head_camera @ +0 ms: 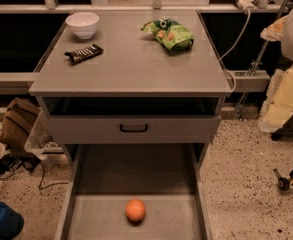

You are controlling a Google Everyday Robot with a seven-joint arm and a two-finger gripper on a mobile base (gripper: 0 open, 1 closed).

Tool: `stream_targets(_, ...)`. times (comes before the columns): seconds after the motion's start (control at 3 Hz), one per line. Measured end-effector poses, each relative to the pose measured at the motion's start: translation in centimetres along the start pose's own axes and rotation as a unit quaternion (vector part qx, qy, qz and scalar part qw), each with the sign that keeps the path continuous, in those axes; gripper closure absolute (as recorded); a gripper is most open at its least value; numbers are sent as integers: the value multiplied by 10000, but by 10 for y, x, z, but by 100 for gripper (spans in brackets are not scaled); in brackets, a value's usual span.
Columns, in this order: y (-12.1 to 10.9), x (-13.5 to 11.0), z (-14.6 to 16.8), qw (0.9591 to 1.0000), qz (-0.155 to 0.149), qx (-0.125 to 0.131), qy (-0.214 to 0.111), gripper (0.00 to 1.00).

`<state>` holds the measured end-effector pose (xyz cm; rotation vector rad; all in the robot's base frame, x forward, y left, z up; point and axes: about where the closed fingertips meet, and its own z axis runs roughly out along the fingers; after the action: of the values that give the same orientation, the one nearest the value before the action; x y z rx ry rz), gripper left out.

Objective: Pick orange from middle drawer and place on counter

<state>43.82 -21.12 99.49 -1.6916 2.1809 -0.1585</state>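
Note:
The orange (135, 210) lies on the flat floor of the pulled-out grey drawer tray (98, 220) at the bottom of the view, a little right of the tray's middle. The counter (131, 64) is the grey top of the cabinet, above and behind the drawer. My gripper is in view at the right edge, and nothing touches the orange.
On the counter are a white bowl (82, 24) at the back left, a dark snack bar (84, 53) in front of it, and a green chip bag (168, 33) at the back right. A grey drawer front with a black handle (134, 128) sits above the open tray. My arm and gripper are at the right.

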Motion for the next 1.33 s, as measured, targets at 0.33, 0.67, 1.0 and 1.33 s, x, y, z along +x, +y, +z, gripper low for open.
stream_targets(0.33, 0, -2, 2, 10000, 31, 34, -43, 0)
stream_targets(0.67, 6, 0, 28, 9995, 275, 123, -88, 0)
stream_targets(1.0, 2, -1, 81, 9981, 483, 348, -132, 0)
stream_targets(1.33, -10, -9, 84, 9965, 486, 622, -292, 0)
